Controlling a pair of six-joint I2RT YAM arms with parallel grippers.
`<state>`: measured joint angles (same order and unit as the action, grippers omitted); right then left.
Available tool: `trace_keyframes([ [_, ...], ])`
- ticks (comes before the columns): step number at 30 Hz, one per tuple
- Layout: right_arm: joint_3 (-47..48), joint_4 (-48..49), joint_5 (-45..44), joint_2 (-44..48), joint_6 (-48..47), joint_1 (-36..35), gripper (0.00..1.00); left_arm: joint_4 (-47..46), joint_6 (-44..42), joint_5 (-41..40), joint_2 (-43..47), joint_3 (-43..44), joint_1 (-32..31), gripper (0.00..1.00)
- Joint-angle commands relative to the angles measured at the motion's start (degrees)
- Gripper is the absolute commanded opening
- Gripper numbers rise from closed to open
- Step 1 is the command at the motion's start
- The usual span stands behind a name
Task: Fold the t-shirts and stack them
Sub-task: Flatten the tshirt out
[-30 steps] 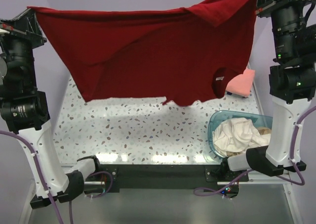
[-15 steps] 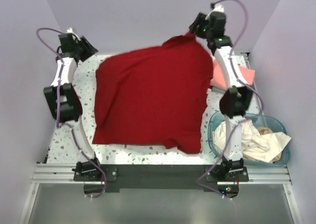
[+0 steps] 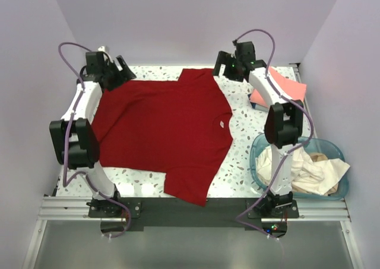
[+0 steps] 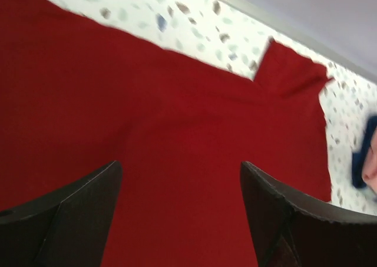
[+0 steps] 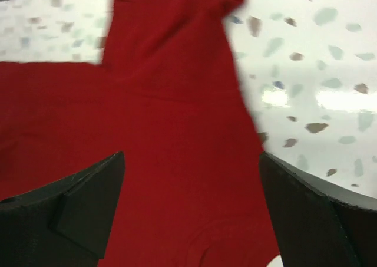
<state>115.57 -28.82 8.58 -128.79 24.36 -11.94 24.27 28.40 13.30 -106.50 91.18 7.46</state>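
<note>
You see the left gripper (image 4: 179, 164) and right gripper (image 5: 191, 155) both spread open, holding nothing, above the far edge of one dark red t-shirt (image 3: 160, 123) lying flat on the table (image 3: 243, 156), one salmon-pink shirt (image 3: 288, 88) just beside, and cream-white shirts (image 3: 303, 168), too bunched to count, in one teal basket (image 3: 332, 144).

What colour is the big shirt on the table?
Dark red t-shirt, plain all over; clearest in the top external view.

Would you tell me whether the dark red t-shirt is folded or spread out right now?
Spread out: the dark red t-shirt lies flat on the table with both sleeves extended, and no fold is visible.
</note>
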Motion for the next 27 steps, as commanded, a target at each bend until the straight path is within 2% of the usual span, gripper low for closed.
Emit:
trace_keyframes([
  [1,-4.11,1.84,3.81,11.09,-3.53,-4.40,0.99,-3.34,1.73,3.47,4.09,-10.56,-1.84,0.86],
  [4,-10.09,2.10,5.91,12.42,-2.65,-6.86,0.99,-7.13,3.06,5.16,6.99,-17.34,-1.84,0.86],
  [12,-17.57,0.26,11.46,9.62,-3.09,-9.15,0.99,-6.53,0.96,6.04,8.15,-21.65,-1.93,0.86],
  [19,-19.24,-3.16,9.62,6.72,-4.67,-9.15,0.99,-5.82,-0.80,1.56,11.57,-22.10,-1.58,0.87],
  [27,-21.61,-7.65,3.99,3.90,-5.73,-9.06,0.99,-2.65,-4.14,-2.31,11.75,-18.32,0.53,0.87],
])
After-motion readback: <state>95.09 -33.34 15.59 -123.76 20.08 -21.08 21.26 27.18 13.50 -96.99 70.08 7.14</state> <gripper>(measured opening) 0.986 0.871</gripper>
